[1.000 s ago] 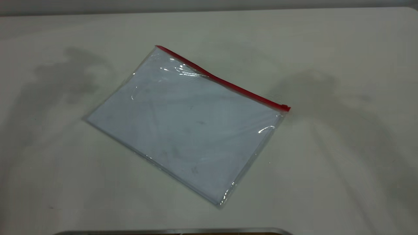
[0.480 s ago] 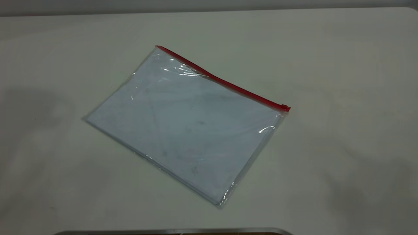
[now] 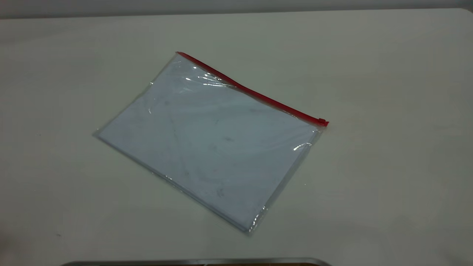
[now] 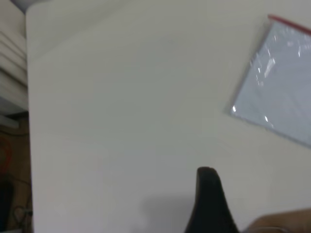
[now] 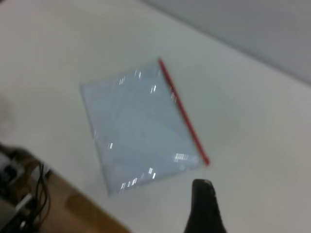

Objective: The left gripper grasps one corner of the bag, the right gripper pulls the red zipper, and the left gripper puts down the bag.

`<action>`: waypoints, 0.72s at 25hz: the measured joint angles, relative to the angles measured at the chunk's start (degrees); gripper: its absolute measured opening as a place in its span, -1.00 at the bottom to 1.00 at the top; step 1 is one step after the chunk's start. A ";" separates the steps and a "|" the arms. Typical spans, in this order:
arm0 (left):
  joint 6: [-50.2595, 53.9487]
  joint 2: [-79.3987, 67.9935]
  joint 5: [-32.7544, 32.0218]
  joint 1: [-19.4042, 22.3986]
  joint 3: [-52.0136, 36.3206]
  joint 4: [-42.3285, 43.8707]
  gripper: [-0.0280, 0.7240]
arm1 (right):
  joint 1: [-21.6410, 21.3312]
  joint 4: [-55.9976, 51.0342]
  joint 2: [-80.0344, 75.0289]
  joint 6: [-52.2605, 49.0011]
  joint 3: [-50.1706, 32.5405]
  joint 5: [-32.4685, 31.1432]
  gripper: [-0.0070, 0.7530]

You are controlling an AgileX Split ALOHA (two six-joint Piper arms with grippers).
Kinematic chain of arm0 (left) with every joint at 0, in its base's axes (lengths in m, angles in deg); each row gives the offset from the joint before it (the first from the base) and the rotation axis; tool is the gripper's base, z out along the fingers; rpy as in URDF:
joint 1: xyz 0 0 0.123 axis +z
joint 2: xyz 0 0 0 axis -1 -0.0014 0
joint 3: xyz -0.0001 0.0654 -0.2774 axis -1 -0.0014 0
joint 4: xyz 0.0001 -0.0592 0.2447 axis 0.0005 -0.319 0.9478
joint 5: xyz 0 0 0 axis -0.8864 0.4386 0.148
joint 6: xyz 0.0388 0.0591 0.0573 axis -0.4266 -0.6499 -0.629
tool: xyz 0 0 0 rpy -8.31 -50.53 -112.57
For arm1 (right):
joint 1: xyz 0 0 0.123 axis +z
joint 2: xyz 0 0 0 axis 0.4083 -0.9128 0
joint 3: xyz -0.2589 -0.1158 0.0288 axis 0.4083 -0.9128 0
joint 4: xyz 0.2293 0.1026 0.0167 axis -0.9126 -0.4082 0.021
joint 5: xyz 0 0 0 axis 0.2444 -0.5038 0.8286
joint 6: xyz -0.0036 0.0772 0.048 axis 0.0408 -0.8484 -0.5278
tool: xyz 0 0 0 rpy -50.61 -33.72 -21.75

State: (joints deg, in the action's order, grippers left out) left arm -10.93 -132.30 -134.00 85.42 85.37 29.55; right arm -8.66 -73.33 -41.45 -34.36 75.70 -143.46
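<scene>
On a pale table (image 3: 388, 66), the bag (image 3: 210, 147) lies flat and skewed, untouched by either arm, with the red zipper (image 3: 251, 90) along its far long edge, running from the far corner of the bag (image 3: 178, 54) toward the exterior view's right, where the small slider (image 3: 322, 121) sits. Neither arm enters the exterior view. Only one dark fingertip of the left gripper (image 4: 209, 201) shows at its wrist camera, well apart from the pouch; likewise the right gripper (image 5: 204, 206), which hangs near the slider end. How wide either claw stands cannot be told; neither appears to hold anything. The work on the bag seems over, and both arms are drawing up and away.
</scene>
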 joint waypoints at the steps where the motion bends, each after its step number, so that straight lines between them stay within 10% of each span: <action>1: 0.02 2.62 0.00 0.00 -2.51 -0.43 0.63 | 0.00 0.00 1.89 0.00 -3.05 0.00 0.54; 18: -3.61 31.11 0.00 0.00 -30.84 -5.51 0.63 | 0.00 3.00 33.81 1.45 -36.54 3.45 0.54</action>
State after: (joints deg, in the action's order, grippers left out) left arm -14.54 -101.19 -134.00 85.42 54.53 24.04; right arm -8.66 -70.33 -7.65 -32.90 39.16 -140.01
